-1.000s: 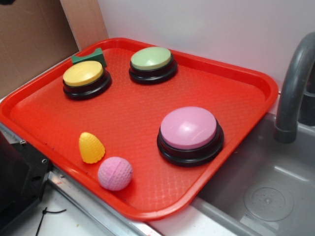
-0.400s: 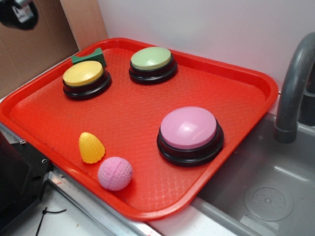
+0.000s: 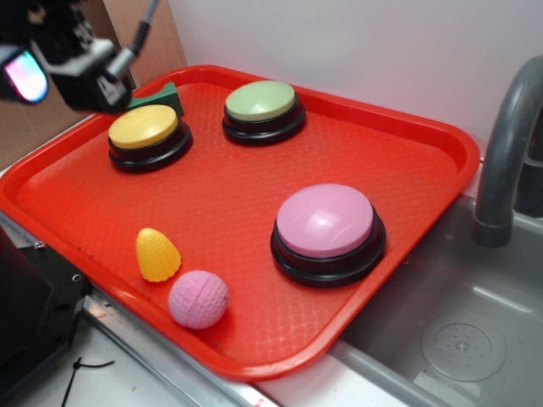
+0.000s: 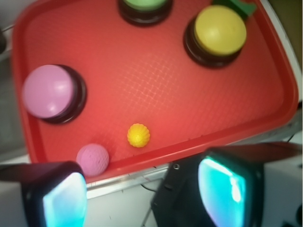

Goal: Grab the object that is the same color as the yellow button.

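The object, a small bumpy yellow cone toy (image 3: 158, 254) (image 4: 138, 135), stands near the front edge of the red tray (image 3: 212, 212) (image 4: 156, 90), beside a pink dimpled ball (image 3: 198, 298) (image 4: 93, 159). The yellow button (image 3: 146, 134) (image 4: 219, 32) sits at the tray's back left. My gripper (image 3: 34, 59) (image 4: 147, 194) hangs high at the far left, above and in front of the yellow button, well away from the object. It is open, its two teal-padded fingers (image 4: 64, 201) wide apart with nothing between them.
A green button (image 3: 261, 108) (image 4: 144, 5) and a larger pink button (image 3: 327, 231) (image 4: 51, 92) also stand on the tray. A dark green block (image 3: 161, 97) lies at the back left corner. A grey faucet (image 3: 509, 144) and sink (image 3: 458, 331) are to the right.
My gripper has come into the exterior view from the upper left and moved down and right toward the tray's back left corner. Nothing on the tray has moved.
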Available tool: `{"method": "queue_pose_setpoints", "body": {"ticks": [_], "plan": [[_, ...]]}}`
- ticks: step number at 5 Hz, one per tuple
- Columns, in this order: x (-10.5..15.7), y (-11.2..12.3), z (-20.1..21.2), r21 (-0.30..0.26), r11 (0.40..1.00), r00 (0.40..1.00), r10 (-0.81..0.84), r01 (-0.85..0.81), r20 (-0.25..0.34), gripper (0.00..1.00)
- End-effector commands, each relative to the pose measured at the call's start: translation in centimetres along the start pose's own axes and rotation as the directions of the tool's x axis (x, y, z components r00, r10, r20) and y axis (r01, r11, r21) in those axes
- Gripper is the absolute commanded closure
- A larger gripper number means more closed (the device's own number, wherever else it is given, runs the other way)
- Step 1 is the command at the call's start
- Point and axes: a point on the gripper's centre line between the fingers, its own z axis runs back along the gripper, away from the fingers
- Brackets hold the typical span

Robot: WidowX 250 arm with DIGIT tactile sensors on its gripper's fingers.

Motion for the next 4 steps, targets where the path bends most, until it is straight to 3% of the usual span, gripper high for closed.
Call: {"method": "queue_pose_setpoints", "body": {"ticks": [1, 2, 4], "plan": [[0.1, -0.5, -3.9, -0.027, 0.971, 0.967, 0.239, -0.238, 0.088, 0.00], [0.0, -0.2, -5.4, -0.040, 0.941, 0.932, 0.338, -0.336, 0.130, 0.00], [0.0, 0.1, -8.9, -0.019, 0.928, 0.922, 0.371, -0.371, 0.112, 0.00]]}}
